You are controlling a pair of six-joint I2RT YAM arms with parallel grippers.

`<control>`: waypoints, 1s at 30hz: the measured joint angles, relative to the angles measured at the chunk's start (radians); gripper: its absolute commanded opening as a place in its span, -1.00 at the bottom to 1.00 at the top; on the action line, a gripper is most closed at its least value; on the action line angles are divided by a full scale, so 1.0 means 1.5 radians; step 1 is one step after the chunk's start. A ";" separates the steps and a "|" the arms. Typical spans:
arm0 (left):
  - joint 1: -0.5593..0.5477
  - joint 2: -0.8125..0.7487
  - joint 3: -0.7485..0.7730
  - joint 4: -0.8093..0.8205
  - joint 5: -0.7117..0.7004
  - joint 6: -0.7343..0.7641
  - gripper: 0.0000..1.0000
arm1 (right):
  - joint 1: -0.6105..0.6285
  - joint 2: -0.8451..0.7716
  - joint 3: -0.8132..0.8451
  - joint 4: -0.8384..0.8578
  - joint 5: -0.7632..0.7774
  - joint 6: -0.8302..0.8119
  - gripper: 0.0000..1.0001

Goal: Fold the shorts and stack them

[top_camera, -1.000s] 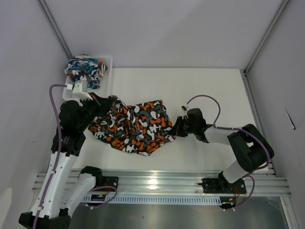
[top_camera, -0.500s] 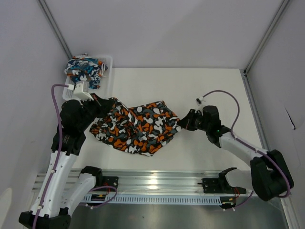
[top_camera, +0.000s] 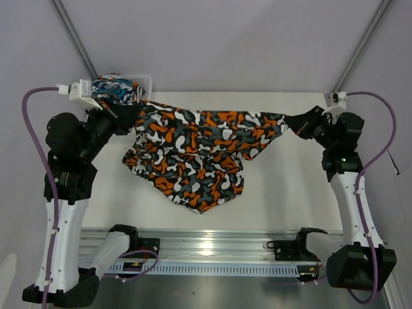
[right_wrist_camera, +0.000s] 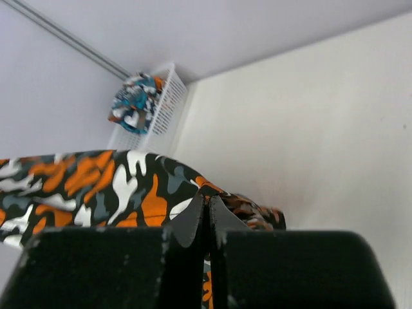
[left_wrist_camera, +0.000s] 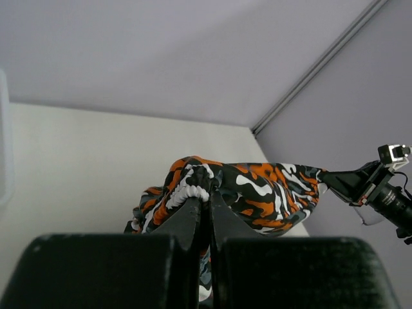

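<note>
Camouflage shorts (top_camera: 199, 154) hang stretched above the counter (top_camera: 290, 187) between my left gripper (top_camera: 132, 108) and right gripper (top_camera: 297, 123), each clenched on one end of the top edge. The fabric looks soft, light and floppy, so I judge those banded corners the surest hold. The cartoon-print shorts (top_camera: 114, 90) sit in the basket (top_camera: 147, 84); I can read no label or writing.

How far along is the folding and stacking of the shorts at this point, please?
Done: nothing folded or stacked yet. In hand: the left gripper and right gripper are each shut on an opposite end of the camouflage shorts, stretching them out over the table. Left: folding them, then fetching the cartoon-print shorts bunched in the white basket, folding those and stacking both.
</note>
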 measured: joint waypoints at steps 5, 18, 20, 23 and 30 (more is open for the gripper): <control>0.017 0.010 0.069 -0.002 0.044 -0.016 -1.00 | -0.085 -0.007 0.070 -0.003 -0.071 0.036 -1.00; 0.031 -0.018 0.092 0.047 0.152 -0.049 -1.00 | -0.170 -0.031 0.123 0.044 -0.184 0.123 -1.00; 0.031 -0.032 0.101 0.048 0.163 -0.053 -1.00 | -0.176 -0.053 0.148 0.028 -0.186 0.122 -1.00; 0.031 -0.040 0.133 0.043 0.172 -0.058 -1.00 | -0.178 -0.092 0.200 -0.005 -0.187 0.111 -1.00; 0.031 -0.042 0.225 0.006 0.169 -0.086 -1.00 | -0.179 -0.132 0.317 -0.073 -0.176 0.069 -1.00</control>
